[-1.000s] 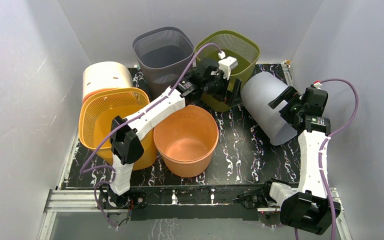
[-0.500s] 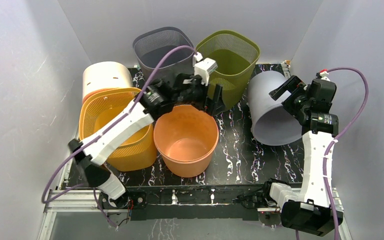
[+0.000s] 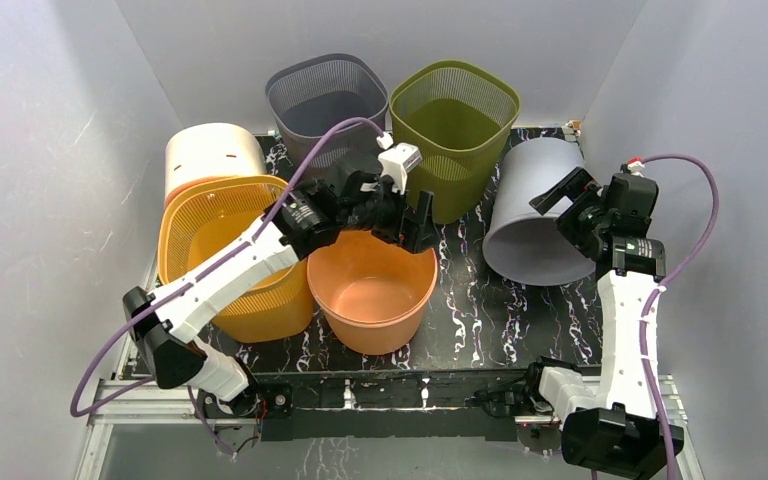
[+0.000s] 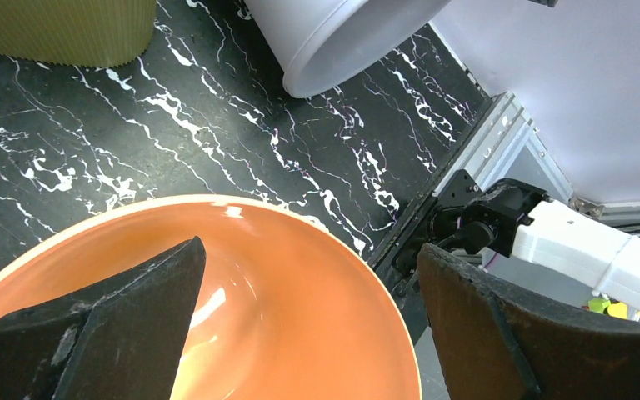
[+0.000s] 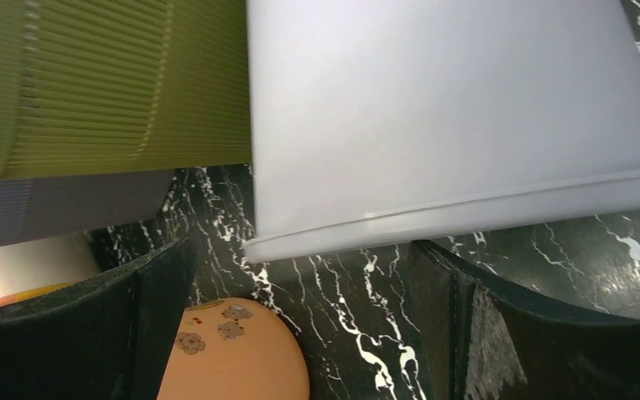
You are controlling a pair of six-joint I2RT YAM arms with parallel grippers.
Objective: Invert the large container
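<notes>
The large pale grey container (image 3: 533, 215) lies on its side at the right of the table with its open mouth toward the front. It also shows in the left wrist view (image 4: 333, 33) and the right wrist view (image 5: 450, 117). My right gripper (image 3: 566, 200) is open and empty at the container's right wall, and its rim lies beyond the spread fingers (image 5: 300, 325). My left gripper (image 3: 412, 222) is open and empty above the back rim of the orange bucket (image 3: 372, 285), whose inside shows in the lower part of the left wrist view (image 4: 217, 292).
An olive mesh basket (image 3: 455, 110) and a dark grey mesh basket (image 3: 325, 100) stand at the back. A yellow mesh basket (image 3: 222, 240) and a cream container (image 3: 212, 152) crowd the left. The orange bucket stands upright at the centre on the black marbled table (image 3: 480, 300).
The grey container still lies on its side. My left arm has drawn back from the olive basket to above the orange bucket.
</notes>
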